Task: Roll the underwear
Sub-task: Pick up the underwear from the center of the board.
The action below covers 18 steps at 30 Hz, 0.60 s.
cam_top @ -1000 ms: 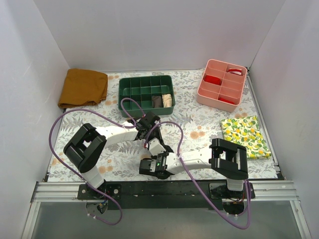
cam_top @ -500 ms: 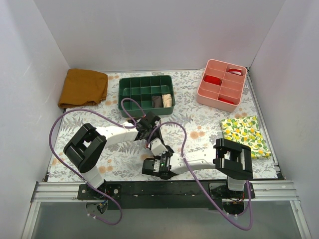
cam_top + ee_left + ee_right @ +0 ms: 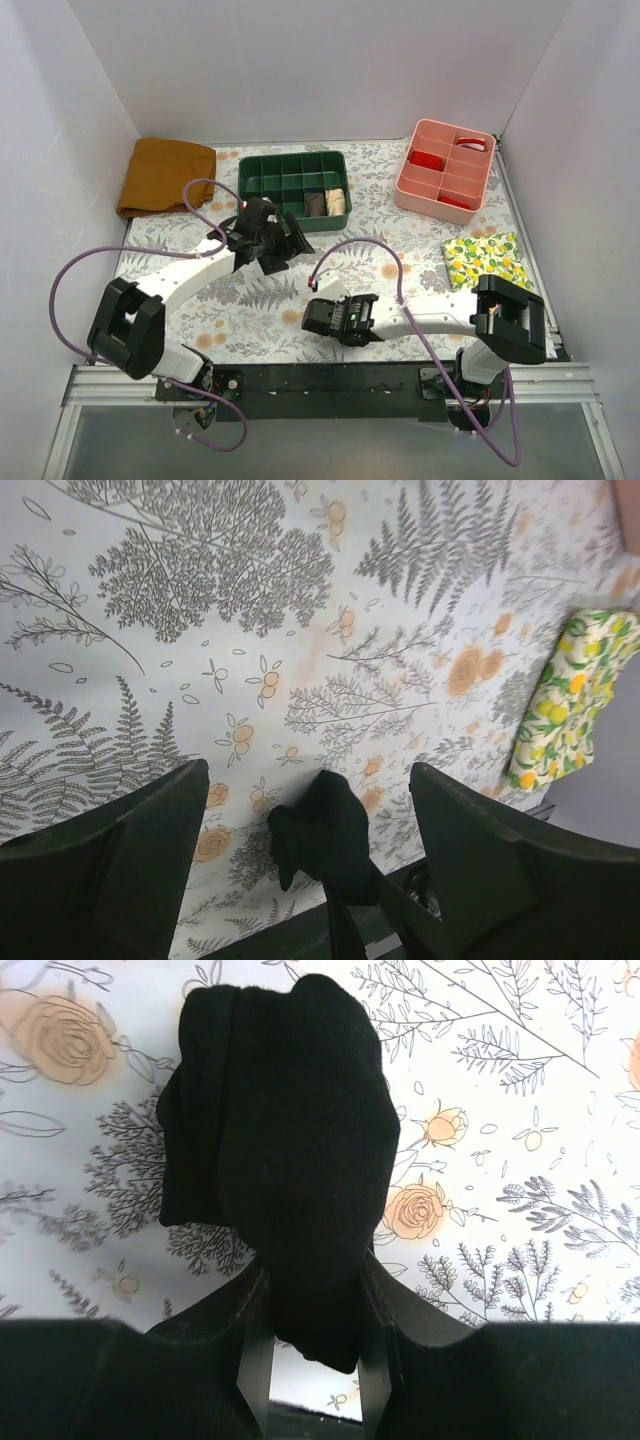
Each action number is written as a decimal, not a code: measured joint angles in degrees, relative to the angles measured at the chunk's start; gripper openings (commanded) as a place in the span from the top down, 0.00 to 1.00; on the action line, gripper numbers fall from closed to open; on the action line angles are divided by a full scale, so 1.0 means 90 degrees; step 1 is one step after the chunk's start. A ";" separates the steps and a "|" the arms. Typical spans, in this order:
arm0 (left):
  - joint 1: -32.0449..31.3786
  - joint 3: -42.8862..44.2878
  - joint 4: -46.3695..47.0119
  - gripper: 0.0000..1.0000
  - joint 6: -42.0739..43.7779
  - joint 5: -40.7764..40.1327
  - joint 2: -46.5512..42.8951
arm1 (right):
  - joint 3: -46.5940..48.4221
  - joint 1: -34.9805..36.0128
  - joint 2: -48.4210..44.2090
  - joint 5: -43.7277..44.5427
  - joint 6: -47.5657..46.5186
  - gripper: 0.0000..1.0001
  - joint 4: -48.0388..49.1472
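The underwear is a tight black roll, standing up out of my right gripper, which is shut on its lower end above the floral table cover. In the top view the right gripper sits near the front middle, and the dark roll is hard to tell apart from it. My left gripper is open and empty, a short way back and to the left, in front of the green tray. From the left wrist view the roll shows in the distance between the wide-spread fingers of the left gripper.
A green divided tray at the back middle holds two small rolled items. A pink tray stands at the back right. A mustard-brown folded cloth lies at the back left, a lemon-print cloth at the right. White walls enclose three sides.
My left gripper opened, let go of the roll and drew back to the left toward the green tray. The right gripper closed on the underwear and stayed nearly in place.
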 measured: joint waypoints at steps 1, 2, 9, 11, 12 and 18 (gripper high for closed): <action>0.0056 0.0000 -0.0010 0.17 0.0017 -0.0027 -0.0170 | -0.0032 -0.0073 -0.0129 -0.0168 -0.0034 0.99 0.0027; 0.0087 0.0000 -0.0024 0.16 0.0024 -0.0053 -0.0277 | -0.0056 -0.0165 -0.0270 -0.0335 -0.0075 0.99 0.0063; 0.0221 -0.0272 -0.0083 0.15 0.0017 -0.0216 -0.0899 | -0.0279 -0.1219 -0.1537 -0.1491 -0.0325 0.99 0.0629; 0.0277 -0.0410 -0.0155 0.14 0.0012 -0.0250 -0.1003 | -0.0328 -0.1545 -0.1783 -0.1770 -0.0372 0.99 0.0741; 0.0316 -0.0459 -0.0194 0.14 0.0012 -0.0262 -0.1042 | -0.0342 -0.1729 -0.1887 -0.1931 -0.0410 0.99 0.0811; 0.0704 -0.0505 -0.0398 0.13 0.0090 -0.0379 -0.1445 | -0.0260 -0.2295 -0.1943 -0.2380 -0.0617 0.99 0.0954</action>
